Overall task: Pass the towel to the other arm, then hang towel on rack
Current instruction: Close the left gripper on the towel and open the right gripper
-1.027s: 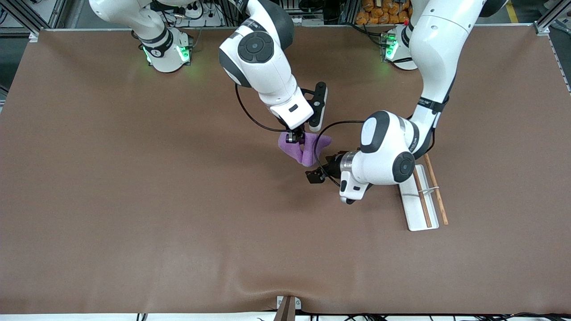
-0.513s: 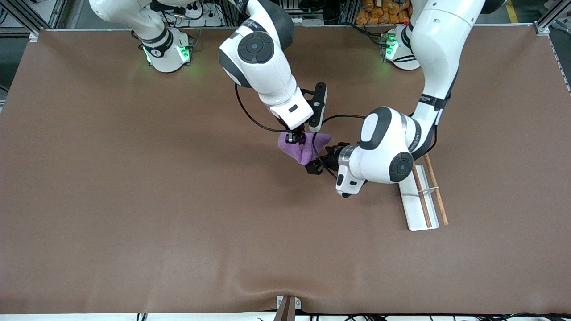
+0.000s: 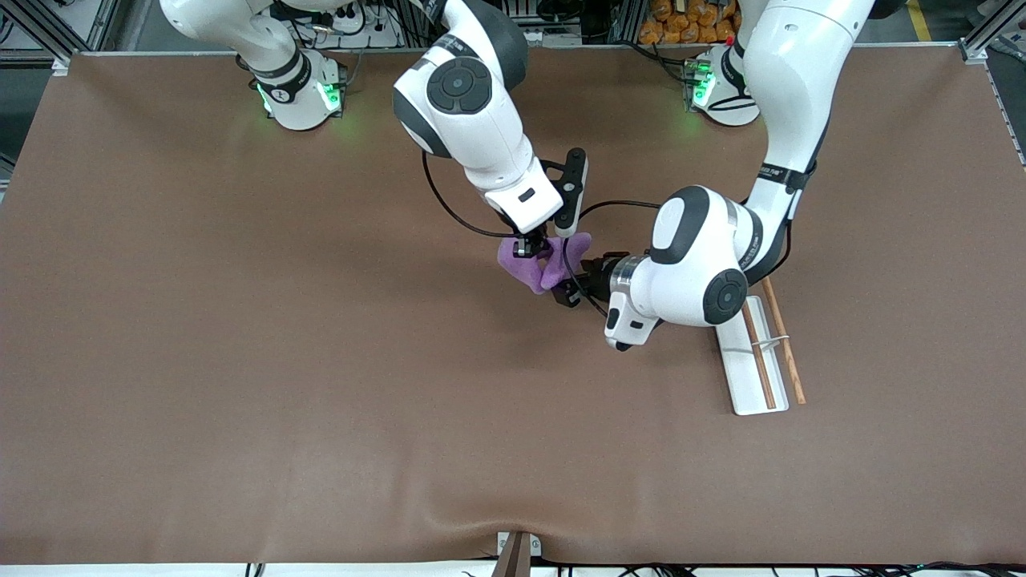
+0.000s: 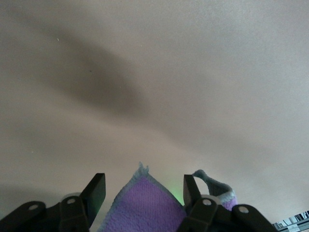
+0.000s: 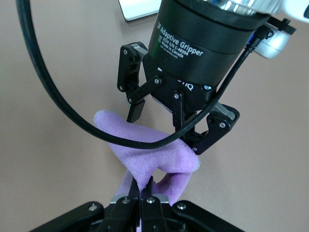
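Note:
The purple towel (image 3: 531, 271) hangs bunched in the air over the middle of the table. My right gripper (image 3: 526, 247) is shut on its upper fold, which also shows in the right wrist view (image 5: 145, 191). My left gripper (image 3: 571, 280) is open and its fingers straddle a corner of the towel (image 4: 145, 205). In the left wrist view the gripper (image 4: 143, 191) has cloth between its two spread fingers without pinching it. The right wrist view shows the left gripper (image 5: 169, 126) against the towel (image 5: 145, 147). The rack (image 3: 753, 361) lies on the table toward the left arm's end.
The rack's two brown rods (image 3: 781, 336) lie lengthwise over its white base, partly under the left arm's elbow. A corner of the white base shows in the right wrist view (image 5: 137, 8). The brown table (image 3: 240, 361) has a wrinkle along its front edge.
My left gripper has moved from over the bare table up to the towel and now straddles its corner. My right gripper has held the towel still.

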{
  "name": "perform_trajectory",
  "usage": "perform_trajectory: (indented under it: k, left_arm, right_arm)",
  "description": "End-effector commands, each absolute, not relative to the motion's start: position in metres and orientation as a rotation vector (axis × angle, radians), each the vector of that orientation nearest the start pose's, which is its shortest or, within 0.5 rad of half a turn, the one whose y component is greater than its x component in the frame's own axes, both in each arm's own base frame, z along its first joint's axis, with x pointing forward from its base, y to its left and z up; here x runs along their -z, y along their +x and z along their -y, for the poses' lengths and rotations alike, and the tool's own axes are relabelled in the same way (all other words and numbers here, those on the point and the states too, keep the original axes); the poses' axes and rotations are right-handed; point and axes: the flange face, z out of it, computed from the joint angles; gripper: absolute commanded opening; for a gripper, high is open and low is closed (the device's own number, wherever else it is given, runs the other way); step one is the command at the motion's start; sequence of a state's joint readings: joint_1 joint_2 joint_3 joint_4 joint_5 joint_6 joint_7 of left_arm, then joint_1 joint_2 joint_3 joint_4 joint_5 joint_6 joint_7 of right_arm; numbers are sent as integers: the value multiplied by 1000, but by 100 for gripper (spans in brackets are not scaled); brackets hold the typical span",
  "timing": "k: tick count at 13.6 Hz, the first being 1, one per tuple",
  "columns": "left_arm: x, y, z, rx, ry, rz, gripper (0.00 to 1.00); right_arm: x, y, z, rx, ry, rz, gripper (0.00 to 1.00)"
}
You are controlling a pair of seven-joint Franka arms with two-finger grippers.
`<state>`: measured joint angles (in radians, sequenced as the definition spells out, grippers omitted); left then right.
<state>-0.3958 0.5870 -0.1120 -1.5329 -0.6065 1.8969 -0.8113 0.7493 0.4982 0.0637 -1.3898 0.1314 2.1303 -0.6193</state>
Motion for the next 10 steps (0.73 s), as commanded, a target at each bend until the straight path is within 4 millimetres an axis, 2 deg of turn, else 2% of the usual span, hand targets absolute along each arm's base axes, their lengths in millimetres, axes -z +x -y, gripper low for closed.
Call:
perform_trajectory:
  k: [1, 5, 10]
  left_arm:
    - [-316, 581, 359, -975, -3211, 971, 62]
    - [-319, 581, 360, -969, -3218, 962, 49]
    - [-323, 581, 360, -958, -3231, 950, 16]
  right_arm:
    - [-450, 501, -524, 332, -2298, 1840, 0]
    - [-450, 501, -524, 332, -2298, 1840, 0]
    - [-450, 501, -524, 332, -2299, 1841, 0]
